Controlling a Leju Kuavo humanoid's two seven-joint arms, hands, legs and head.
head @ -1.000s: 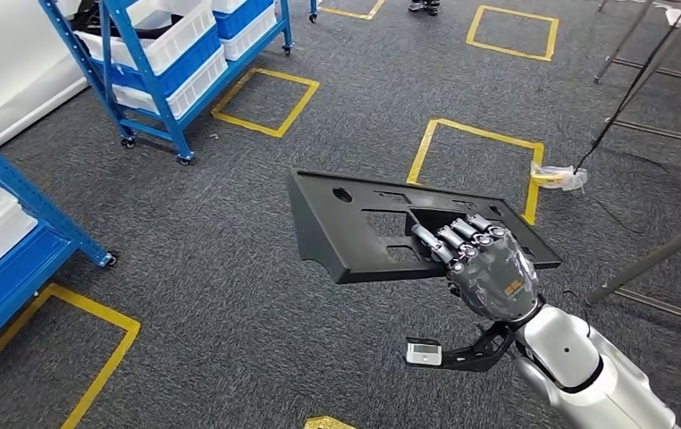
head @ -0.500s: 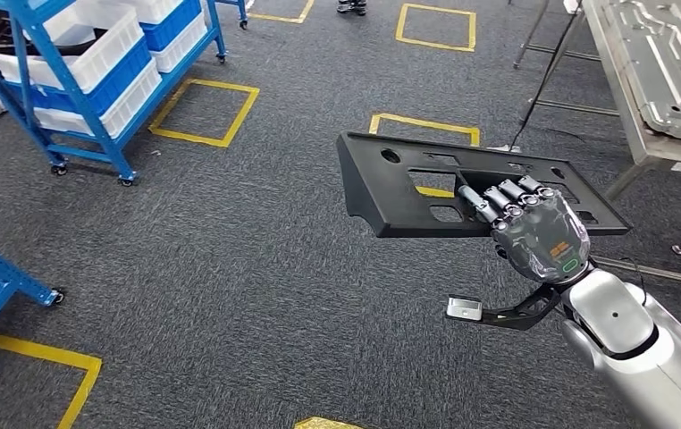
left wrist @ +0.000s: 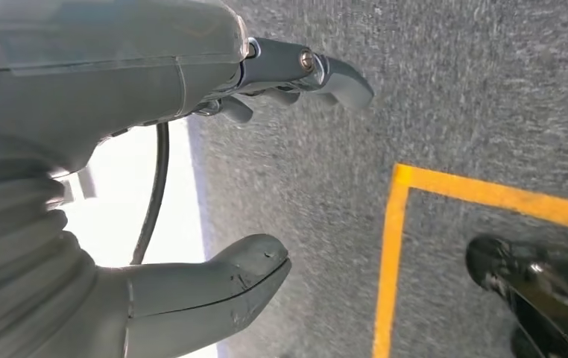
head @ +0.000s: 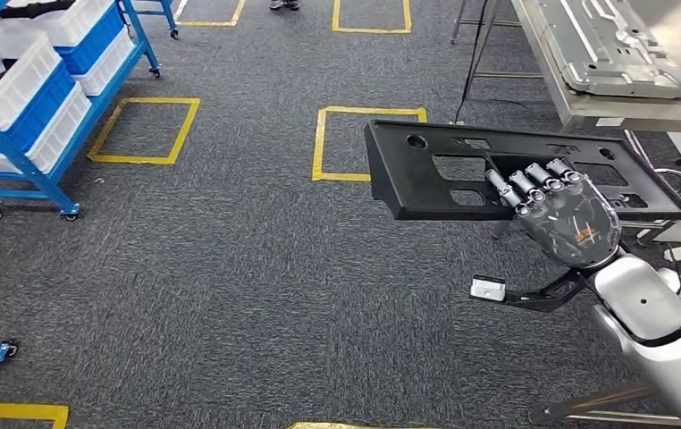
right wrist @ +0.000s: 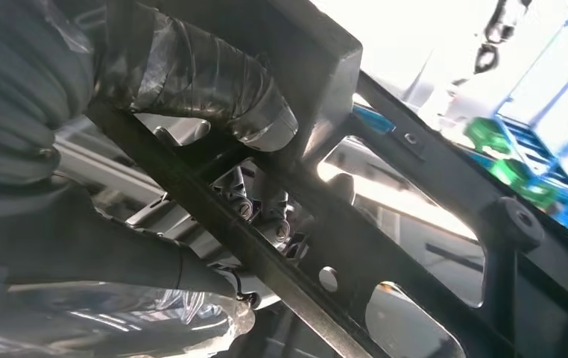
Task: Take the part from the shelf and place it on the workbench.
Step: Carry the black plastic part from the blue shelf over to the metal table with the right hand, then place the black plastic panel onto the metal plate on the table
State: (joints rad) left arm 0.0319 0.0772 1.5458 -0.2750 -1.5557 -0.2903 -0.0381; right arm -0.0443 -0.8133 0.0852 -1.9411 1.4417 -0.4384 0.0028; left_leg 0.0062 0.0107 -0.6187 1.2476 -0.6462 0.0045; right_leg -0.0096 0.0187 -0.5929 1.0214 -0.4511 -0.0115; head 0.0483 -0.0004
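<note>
View swung right since earlier; right hand [head: 559, 211] grips black part [head: 426, 174] beside workbench [head: 587, 112]; left hand [left wrist: 191, 149] spread.

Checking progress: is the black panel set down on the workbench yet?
No. The right robot hand holds the black panel in the air, beside the workbench.

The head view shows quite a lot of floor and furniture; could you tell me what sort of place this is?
Probably a factory or workshop training floor: blue wheeled shelf racks holding white bins, yellow taped squares on grey carpet, and a metal workbench. The right hand carries a black part.
</note>
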